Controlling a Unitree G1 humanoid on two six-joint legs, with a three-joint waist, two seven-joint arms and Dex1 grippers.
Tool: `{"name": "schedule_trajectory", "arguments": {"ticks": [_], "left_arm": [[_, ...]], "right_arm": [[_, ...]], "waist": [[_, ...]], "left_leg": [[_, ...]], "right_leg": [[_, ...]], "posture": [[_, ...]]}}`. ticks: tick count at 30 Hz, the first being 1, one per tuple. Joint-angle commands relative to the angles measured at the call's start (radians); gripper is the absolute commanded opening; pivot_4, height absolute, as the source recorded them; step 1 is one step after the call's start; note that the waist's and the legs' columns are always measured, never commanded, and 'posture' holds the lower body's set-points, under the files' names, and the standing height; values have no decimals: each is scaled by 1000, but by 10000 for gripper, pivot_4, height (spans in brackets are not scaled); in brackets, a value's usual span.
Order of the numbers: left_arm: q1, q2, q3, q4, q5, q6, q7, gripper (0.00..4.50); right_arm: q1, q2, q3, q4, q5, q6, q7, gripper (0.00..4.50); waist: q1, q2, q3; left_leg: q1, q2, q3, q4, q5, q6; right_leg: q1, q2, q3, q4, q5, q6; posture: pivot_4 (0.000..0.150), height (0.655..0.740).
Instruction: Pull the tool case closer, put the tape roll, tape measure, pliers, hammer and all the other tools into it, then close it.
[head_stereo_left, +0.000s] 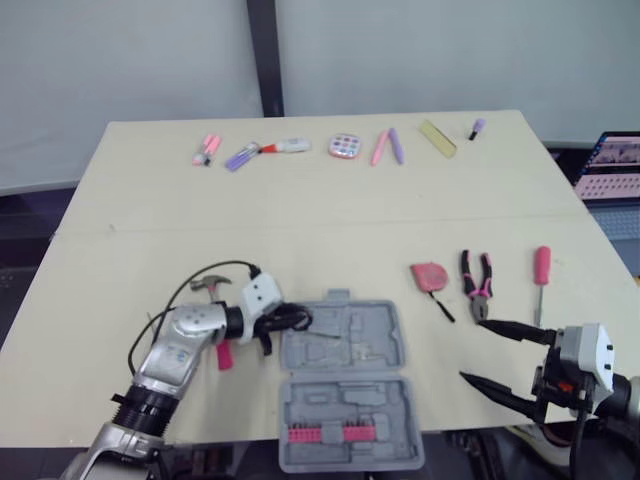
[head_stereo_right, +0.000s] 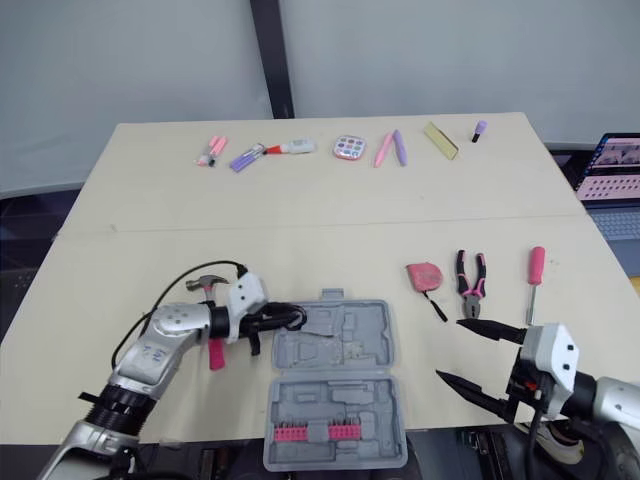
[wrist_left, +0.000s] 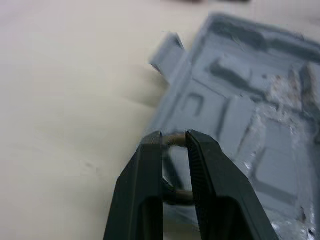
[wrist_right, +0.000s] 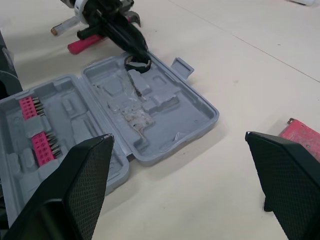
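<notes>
I see left gripper (head_stereo_left: 297, 320) pinched tight on tape roll (wrist_right: 137, 62); roll is thin ring, light, bit squishy, so I hold its rim softly; roll sits right at fingertips, over corner of case (head_stereo_left: 345, 380); case lies open just under tips; right gripper (head_stereo_left: 474, 349) wide open, holds nothing; pliers (head_stereo_left: 477, 283) and tape measure (head_stereo_left: 430, 275) just ahead of it; pliers hard, heavier; I would grab by middle.

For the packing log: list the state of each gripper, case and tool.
Grey plastic tool case: open, lying flat.
Left gripper: shut on the black tape roll.
Tape roll: held at the case's corner.
Right gripper: open, empty.
Pink-handled hammer: on table.
Pink-and-black pliers: on table.
Pink tape measure: on table.
Pink-handled screwdriver: on table.
</notes>
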Motion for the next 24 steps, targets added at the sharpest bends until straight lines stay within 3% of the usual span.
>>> {"name": "schedule_trajectory", "arguments": {"ticks": [1, 4, 9, 10, 18, 24], "left_arm": [[62, 75, 132, -189, -150, 109, -41, 8455], [219, 149, 222, -334, -240, 175, -72, 17110], [554, 178, 352, -475, -268, 136, -85, 41614], [637, 174, 378, -495, -266, 116, -95, 44050], [979, 118, 482, -529, -246, -60, -126, 44050], [1021, 116, 520, -495, -247, -130, -137, 44050]], "right_arm": [[-5, 2, 18, -50, 40, 39, -11, 45000], [4, 7, 44, -51, 34, 52, -9, 45000], [13, 27, 75, -40, 1, 33, -18, 45000], [9, 28, 83, -35, -4, 36, -21, 45000], [21, 18, 103, -15, -19, 30, 3, 45000], [11, 6, 97, 12, -20, 23, 24, 45000]], "waist": [[-1, 0, 0], [-5, 2, -1], [-1, 1, -1], [-1, 1, -1], [4, 0, -2], [3, 0, -2]], "left_leg": [[0, 0, 0, 0, 0, 0], [1, 0, 0, -2, 0, 0], [1, 0, 0, -2, 0, 0], [1, 0, 0, -1, 0, 0], [1, 0, 1, -2, -2, 1], [1, 0, 1, -2, -2, 1]], "right_leg": [[0, 0, 0, 0, 0, 0], [0, 0, 0, -1, 0, 0], [0, 0, 0, -2, 0, 0], [1, 0, 0, -2, 0, 0], [2, 0, 1, -8, 0, 0], [1, 0, 1, -8, 0, -1]], "posture": [[1500, 7400], [1500, 7400], [1500, 7400], [1500, 7400], [1500, 7400], [1500, 7400]]}}
